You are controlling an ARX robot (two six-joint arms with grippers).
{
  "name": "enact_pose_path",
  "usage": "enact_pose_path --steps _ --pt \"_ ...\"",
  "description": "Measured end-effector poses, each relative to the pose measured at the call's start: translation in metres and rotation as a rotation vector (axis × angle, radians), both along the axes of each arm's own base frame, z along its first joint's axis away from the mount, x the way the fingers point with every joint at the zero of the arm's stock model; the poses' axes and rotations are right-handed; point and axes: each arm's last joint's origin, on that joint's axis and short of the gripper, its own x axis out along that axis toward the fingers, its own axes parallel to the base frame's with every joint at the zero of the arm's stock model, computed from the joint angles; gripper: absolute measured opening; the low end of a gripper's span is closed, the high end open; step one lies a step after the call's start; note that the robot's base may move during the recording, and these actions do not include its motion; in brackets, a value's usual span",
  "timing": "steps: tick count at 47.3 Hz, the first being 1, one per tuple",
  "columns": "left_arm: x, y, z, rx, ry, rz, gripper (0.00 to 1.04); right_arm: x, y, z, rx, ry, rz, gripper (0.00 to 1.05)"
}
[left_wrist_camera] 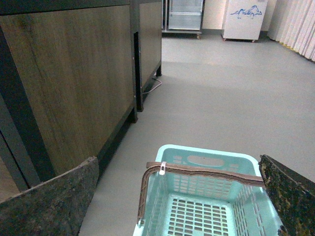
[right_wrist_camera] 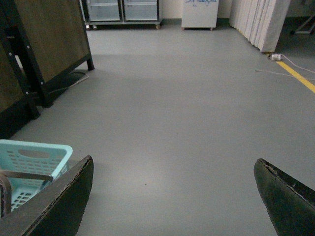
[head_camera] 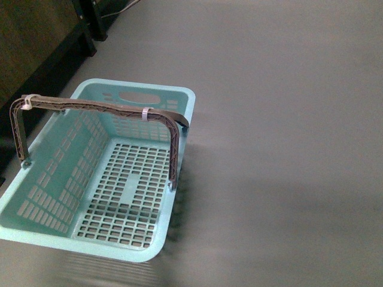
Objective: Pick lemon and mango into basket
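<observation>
The pale blue-green basket (head_camera: 137, 95) stands on the grey floor at the left, empty, its brown handle (head_camera: 90, 106) raised across it. It also shows in the left wrist view (left_wrist_camera: 206, 160) and at the edge of the right wrist view (right_wrist_camera: 29, 152). My left gripper (left_wrist_camera: 177, 196) is open and empty, above the basket. My right gripper (right_wrist_camera: 172, 196) is open and empty, over bare floor beside the basket. The lemon and the mango are out of view. Neither arm shows in the front view.
A wooden cabinet (left_wrist_camera: 74, 73) on dark legs stands close to the basket's left side; it also shows in the front view (head_camera: 30, 42). A cable (left_wrist_camera: 153, 87) lies by its foot. Far off are a white unit (right_wrist_camera: 199, 14), glass-door fridges (right_wrist_camera: 123, 10), curtains (right_wrist_camera: 261, 19) and a yellow floor line (right_wrist_camera: 302, 77).
</observation>
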Motion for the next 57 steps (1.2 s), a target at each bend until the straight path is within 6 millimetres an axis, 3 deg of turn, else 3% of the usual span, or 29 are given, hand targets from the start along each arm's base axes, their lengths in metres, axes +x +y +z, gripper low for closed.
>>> enact_pose_path --steps 21,24,27,34,41,49,57 --pt "0.000 0.000 0.000 -0.010 0.007 -0.004 0.98 0.000 0.000 0.000 0.000 0.000 0.000 0.96" --pt "0.001 -0.001 -0.002 -0.174 0.251 -0.018 0.98 0.000 0.000 0.000 0.000 0.000 0.000 0.96" --pt "0.007 -0.002 -0.006 -0.391 0.382 0.003 0.98 0.000 0.000 0.000 0.000 0.000 0.000 0.96" --pt "0.035 -0.004 -0.008 -0.800 0.427 0.081 0.98 0.000 0.000 0.000 0.000 0.000 0.000 0.96" --pt "0.077 -0.013 -0.026 -1.110 0.479 0.187 0.98 0.000 0.000 0.000 0.000 0.000 0.000 0.96" --pt "0.124 -0.028 -0.048 -1.262 0.511 0.288 0.98 0.000 0.000 0.000 0.000 0.000 0.000 0.96" --pt "0.159 -0.041 -0.067 -1.307 0.557 0.349 0.98 0.000 0.000 0.000 0.000 0.000 0.000 0.96"
